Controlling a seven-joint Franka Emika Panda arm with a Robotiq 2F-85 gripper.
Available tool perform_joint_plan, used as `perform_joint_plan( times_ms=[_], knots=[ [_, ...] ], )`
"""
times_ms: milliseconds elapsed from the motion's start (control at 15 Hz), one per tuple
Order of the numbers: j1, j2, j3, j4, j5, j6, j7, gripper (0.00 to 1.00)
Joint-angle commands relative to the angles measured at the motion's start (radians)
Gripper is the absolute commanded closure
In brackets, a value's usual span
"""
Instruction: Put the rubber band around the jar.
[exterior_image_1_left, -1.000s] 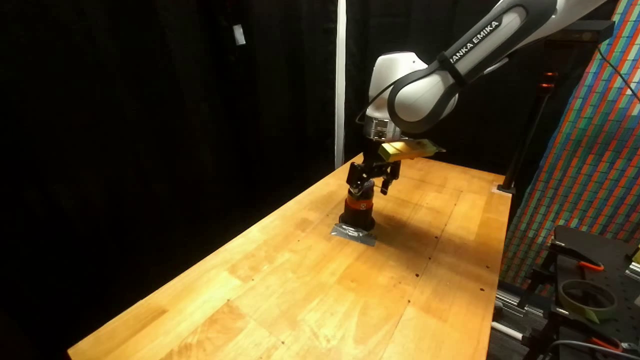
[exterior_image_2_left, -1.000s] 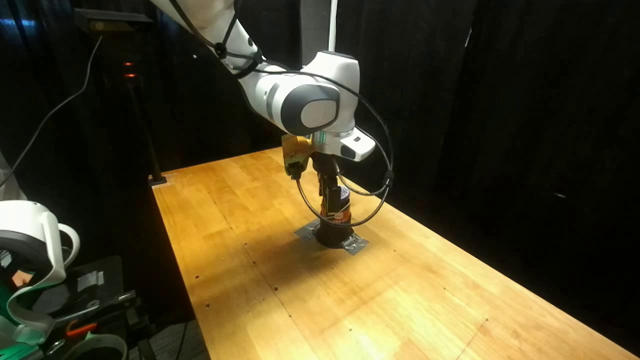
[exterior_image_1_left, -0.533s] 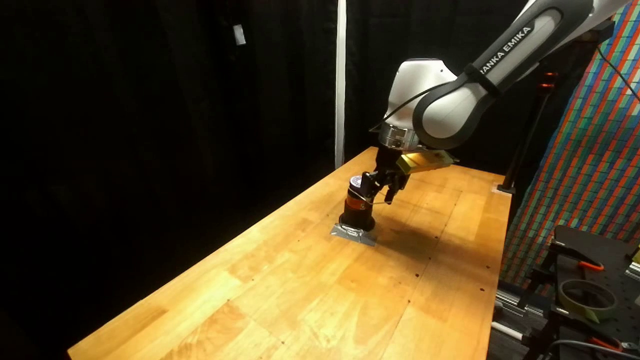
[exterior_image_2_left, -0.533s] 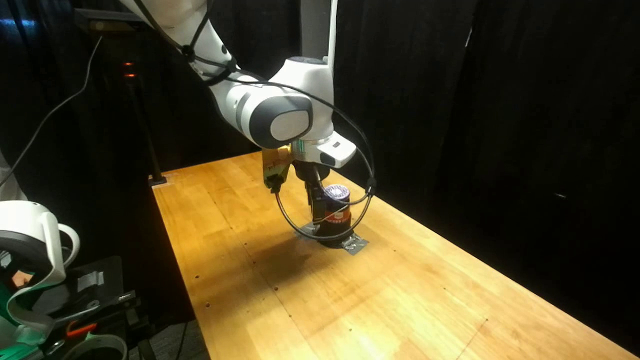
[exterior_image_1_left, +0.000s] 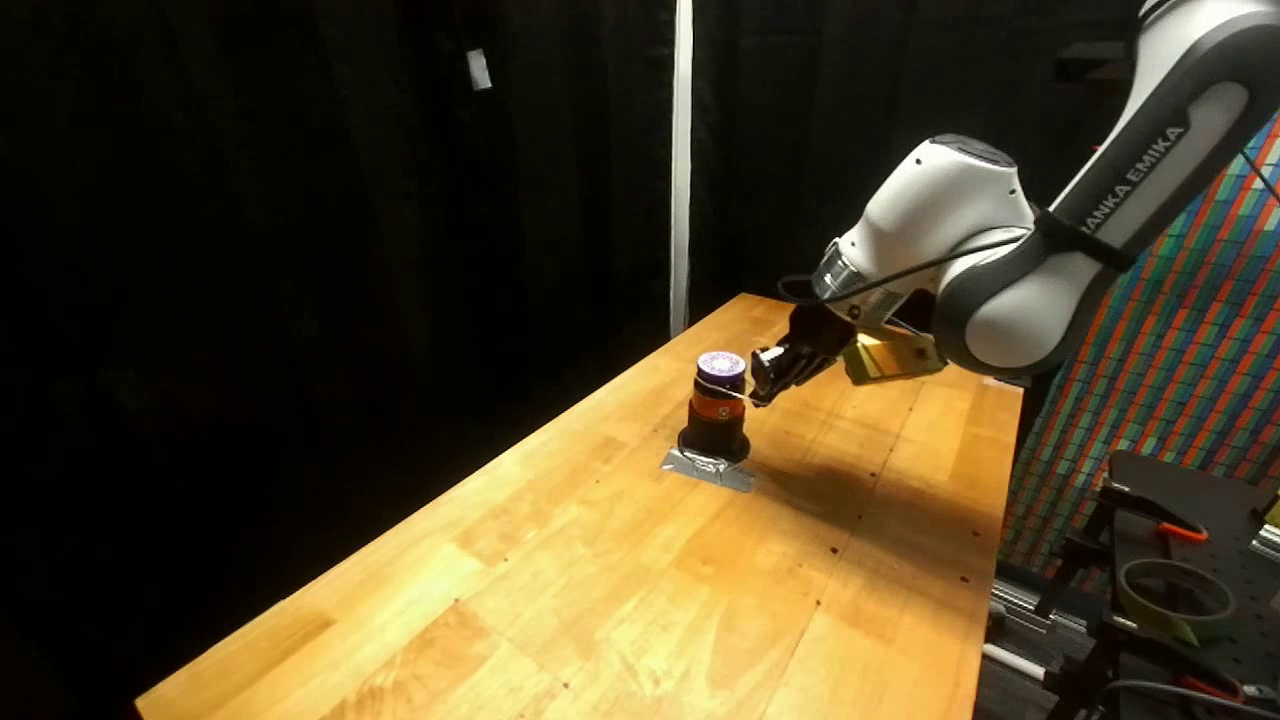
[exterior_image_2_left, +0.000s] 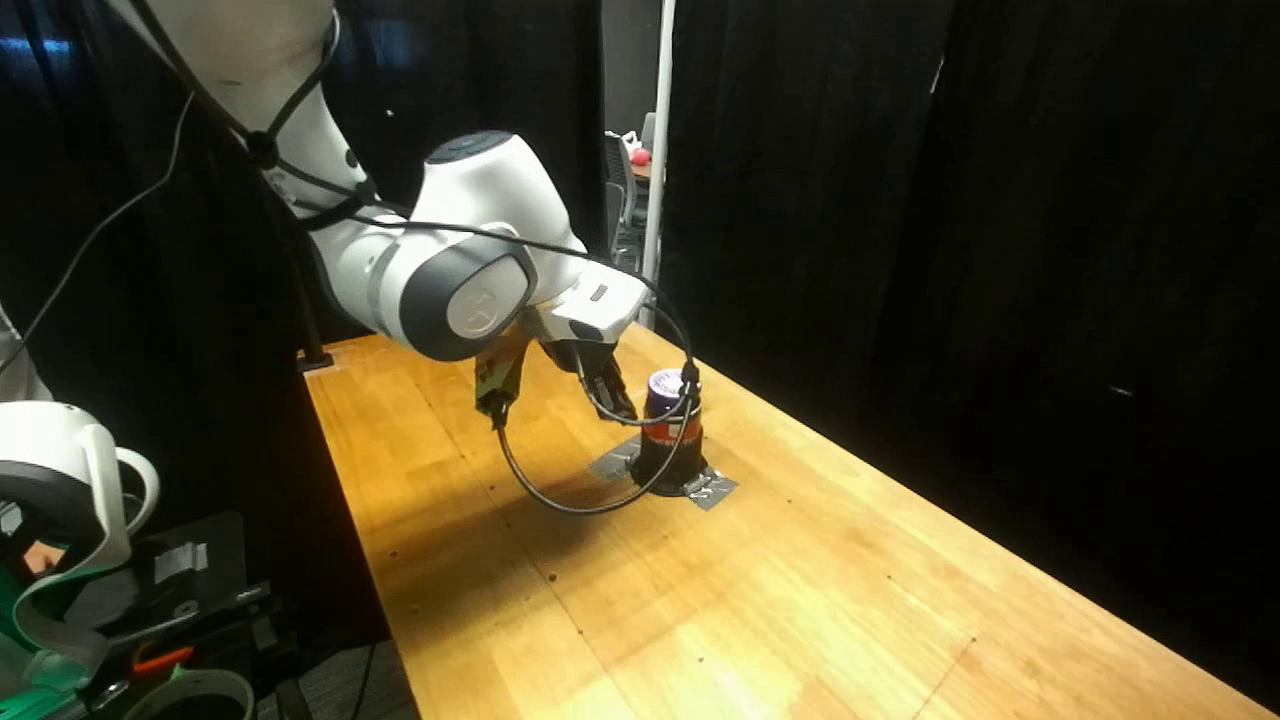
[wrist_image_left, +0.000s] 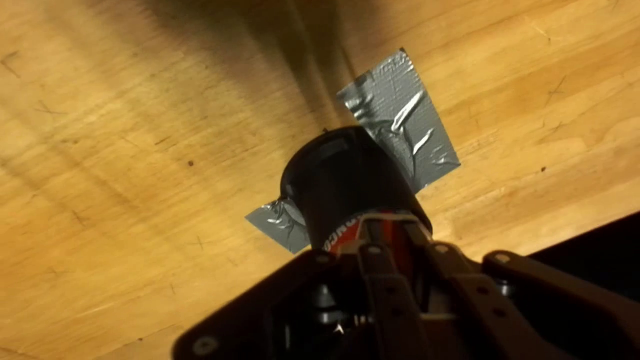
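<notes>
The jar, with a whitish-purple lid and an orange-red label, stands upright in a black base. Around its upper body runs a thin pale rubber band, stretched sideways to my fingertips; its far side is hidden. Close beside the jar, tilted toward it, is my gripper. The jaws stand nearly together, with a narrow gap through which the red label shows in the wrist view. Across both fingertips passes the band, looped outside the fingers. Nothing is gripped between the pads.
Grey tape strips fix the base to the wooden table. A cable loop hangs from the wrist and crosses before the jar in an exterior view. A cart with a tape roll stands beside the table.
My gripper has moved from over the jar to its side and tilted. Its jaws have drawn from wide to nearly together. The band now shows round the jar; the jar has stayed put.
</notes>
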Motion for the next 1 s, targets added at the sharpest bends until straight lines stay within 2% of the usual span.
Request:
perform_joint_plan(
  times_ms=[0, 133, 333, 400, 467, 600, 667, 733, 800, 933],
  knots=[
    [0.27, 0.02, -0.273, -0.101, 0.05, 0.257, 0.048, 0.97],
    [0.378, 0.063, -0.343, -0.137, 0.179, 0.41, 0.023, 0.91],
    [0.432, 0.093, -0.321, -0.177, 0.284, 0.575, 0.039, 0.92],
    [0.286, 0.076, -0.122, -0.175, 0.423, 0.643, -0.087, 0.91],
    [0.265, 0.079, -0.073, -0.178, 0.458, 0.689, -0.084, 0.93],
    [0.17, 0.095, 0.076, -0.171, 0.507, 0.774, -0.103, 0.93],
    [0.123, 0.083, 0.137, -0.17, 0.517, 0.753, -0.112, 0.68],
    [0.059, 0.066, 0.204, -0.178, 0.47, 0.718, -0.088, 0.68],
    [0.043, 0.09, 0.228, -0.165, 0.522, 0.732, -0.141, 0.89],
    [-0.009, 0.09, 0.288, -0.167, 0.513, 0.729, -0.132, 0.72]
  ],
)
